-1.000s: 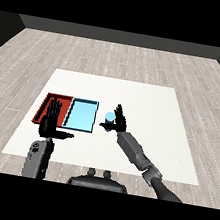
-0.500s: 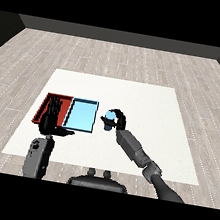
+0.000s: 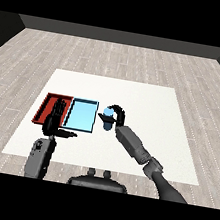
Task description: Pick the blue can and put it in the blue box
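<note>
Right hand (image 3: 117,114) curled around blue can (image 3: 108,116)
Can half hidden by fingers, just right of blue tray (image 3: 81,115) (left hand (image 3: 55,118) fingers straight).

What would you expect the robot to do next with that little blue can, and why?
Probably lift it slightly and carry it left. The right hand is curled round the blue can, which sits just right of the light blue tray, not yet inside it. The left hand hangs open over the red tray.
</note>
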Available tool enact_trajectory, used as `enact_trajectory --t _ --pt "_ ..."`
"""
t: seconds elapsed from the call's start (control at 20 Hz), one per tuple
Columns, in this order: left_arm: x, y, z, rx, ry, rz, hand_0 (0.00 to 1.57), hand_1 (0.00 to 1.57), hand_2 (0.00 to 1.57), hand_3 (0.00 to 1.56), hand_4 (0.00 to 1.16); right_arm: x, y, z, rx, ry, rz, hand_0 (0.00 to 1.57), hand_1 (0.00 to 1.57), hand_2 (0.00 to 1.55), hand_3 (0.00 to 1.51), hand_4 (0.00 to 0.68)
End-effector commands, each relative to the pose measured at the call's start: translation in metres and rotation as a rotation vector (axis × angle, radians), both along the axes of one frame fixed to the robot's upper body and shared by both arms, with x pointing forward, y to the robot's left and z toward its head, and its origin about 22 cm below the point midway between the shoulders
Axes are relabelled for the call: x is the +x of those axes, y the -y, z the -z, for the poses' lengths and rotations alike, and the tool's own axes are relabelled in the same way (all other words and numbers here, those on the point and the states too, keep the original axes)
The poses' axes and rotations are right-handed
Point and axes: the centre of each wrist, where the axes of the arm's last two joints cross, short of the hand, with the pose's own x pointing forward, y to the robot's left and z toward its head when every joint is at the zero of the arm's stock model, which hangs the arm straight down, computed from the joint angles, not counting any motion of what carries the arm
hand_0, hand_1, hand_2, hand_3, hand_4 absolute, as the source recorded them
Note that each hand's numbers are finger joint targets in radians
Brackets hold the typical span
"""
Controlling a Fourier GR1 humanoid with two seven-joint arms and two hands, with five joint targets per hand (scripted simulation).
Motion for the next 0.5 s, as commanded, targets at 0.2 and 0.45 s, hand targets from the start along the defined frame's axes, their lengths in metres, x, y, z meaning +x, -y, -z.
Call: enact_trajectory --t 0.2,0.45 --pt "-0.006 0.028 -0.003 0.024 -0.077 0.095 0.00 0.00 0.00 0.00 0.00 0.002 -0.004 -0.037 -0.101 0.121 -0.032 1.43 1.43 1.45 1.39 0.622" --pt "-0.001 0.068 0.010 0.024 -0.122 0.140 0.00 0.00 0.00 0.00 0.00 0.009 -0.001 -0.063 -0.118 0.196 -0.047 1.42 1.42 1.44 1.41 0.622"
